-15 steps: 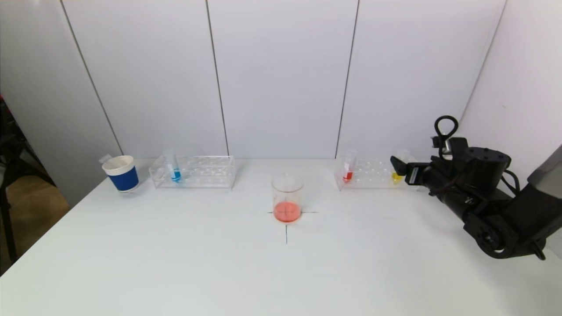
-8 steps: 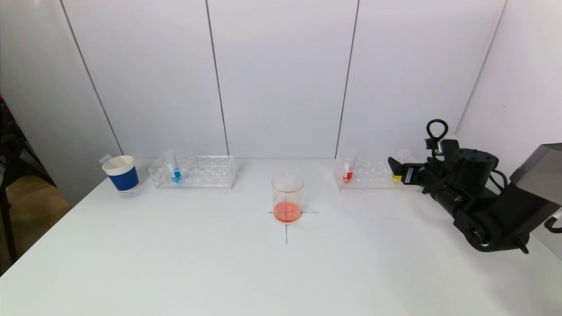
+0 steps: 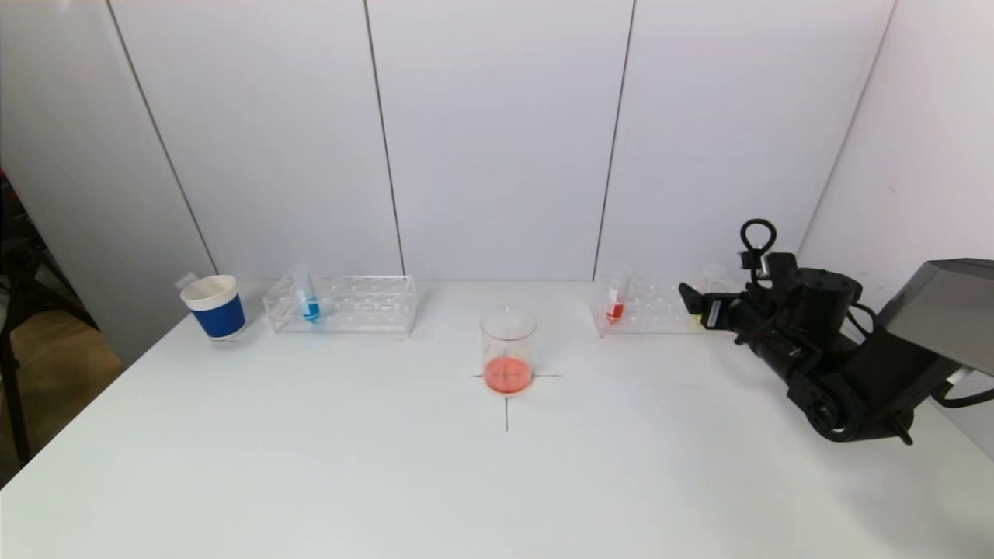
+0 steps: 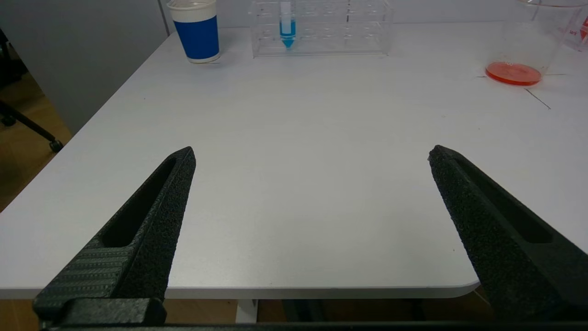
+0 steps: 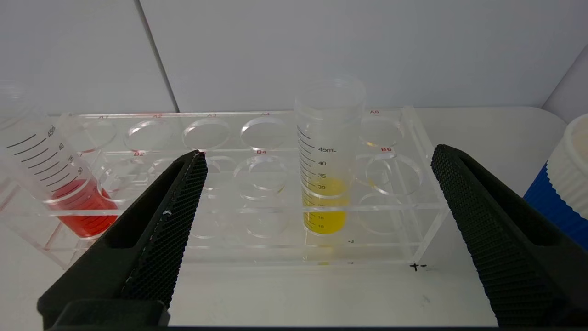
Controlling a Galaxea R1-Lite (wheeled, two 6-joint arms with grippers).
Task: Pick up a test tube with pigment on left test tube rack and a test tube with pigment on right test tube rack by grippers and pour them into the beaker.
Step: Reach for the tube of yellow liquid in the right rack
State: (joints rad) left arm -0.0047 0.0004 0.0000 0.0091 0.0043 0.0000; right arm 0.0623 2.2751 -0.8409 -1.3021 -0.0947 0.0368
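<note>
Since a second ago the right gripper (image 3: 689, 297) has moved toward the far edge of the counter (image 3: 311, 466), closing on the right test tube rack (image 3: 648, 307) until it hides the yellow tube in the head view.

Nearest, the left gripper (image 4: 312, 156) hangs just off the counter's near edge, toward the left corner, its jaws spread wide with nothing between them.

At mid-counter the beaker (image 3: 509, 349) stands on a drawn cross mark (image 3: 506, 404) with a shallow layer of orange-red liquid in its bottom.

Farther back on the right side, the right gripper is level with the right rack, jaws wide apart and holding nothing. In the right wrist view the yellow test tube (image 5: 327, 161) stands upright in the rack between the two fingers (image 5: 179, 202), touching neither. The red test tube (image 3: 616, 299) sits at the rack's other end, leaning slightly.

Along the far edge toward the left corner, the left test tube rack (image 3: 342, 304) holds the blue test tube (image 3: 307, 299), with a blue paper cup (image 3: 214, 307) just beside it. A second blue cup (image 5: 562, 184) shows beside the right rack.
</note>
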